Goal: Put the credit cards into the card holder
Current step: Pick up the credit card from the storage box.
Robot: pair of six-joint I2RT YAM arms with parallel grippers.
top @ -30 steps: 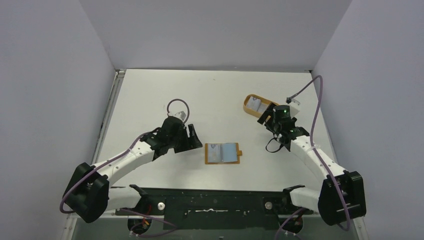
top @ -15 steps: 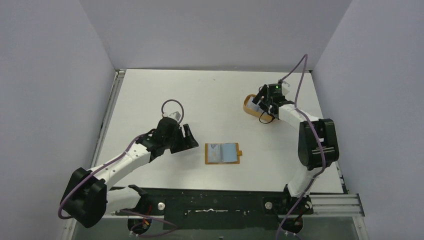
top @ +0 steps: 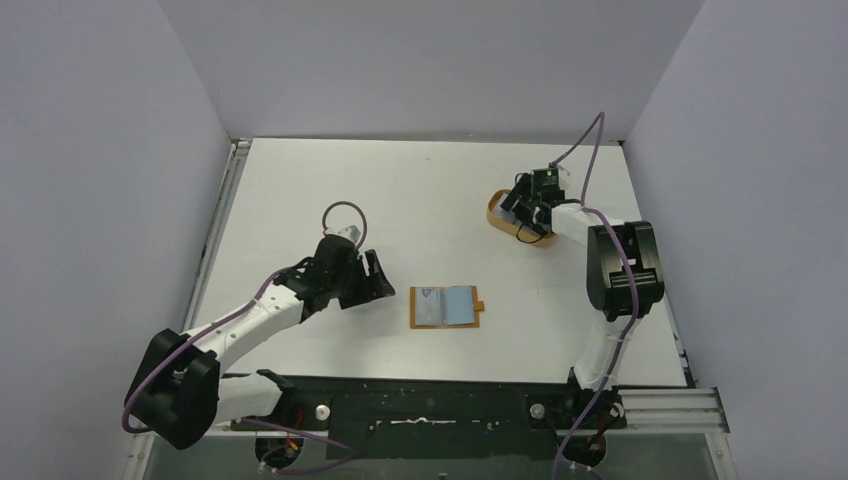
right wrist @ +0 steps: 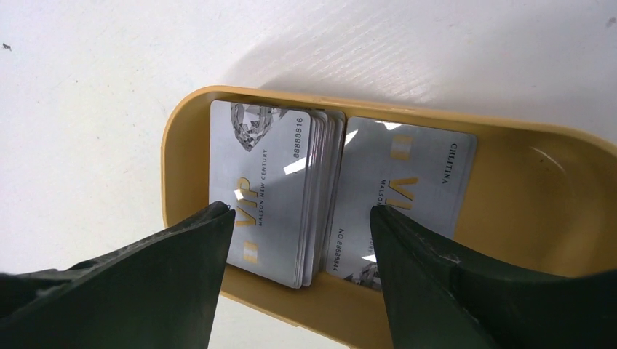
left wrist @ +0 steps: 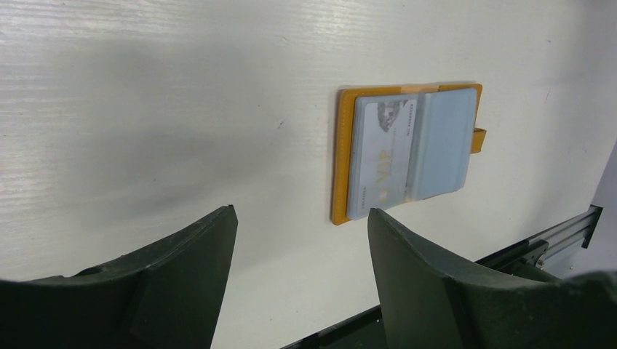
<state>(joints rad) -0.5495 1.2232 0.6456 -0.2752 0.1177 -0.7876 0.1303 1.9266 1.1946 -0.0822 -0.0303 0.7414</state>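
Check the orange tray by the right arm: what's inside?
The tray holds a stack of credit cards at one end and a single card face up beside it; the other end is bare. How many are stacked, and anything beneath them, is covered.

worktop (top: 400,190): plain white, faint grain up close, a few tiny dark specks here and there
tray (right wrist: 172,138): yellow-orange oval dish, shallow with a raised rim, sitting far back on the right side of the worktop; the right end of its floor is bare and kinda glossy
back wall (top: 430,60): pale grey-lilac, totally blank
side walls (top: 90,180): same colour, boxing in left and right
metal strip (top: 222,220): silvery, runs along the worktop's left edge
rail (top: 430,400): dark bar with two round fittings along the near edge, aluminium track poking out at its right end
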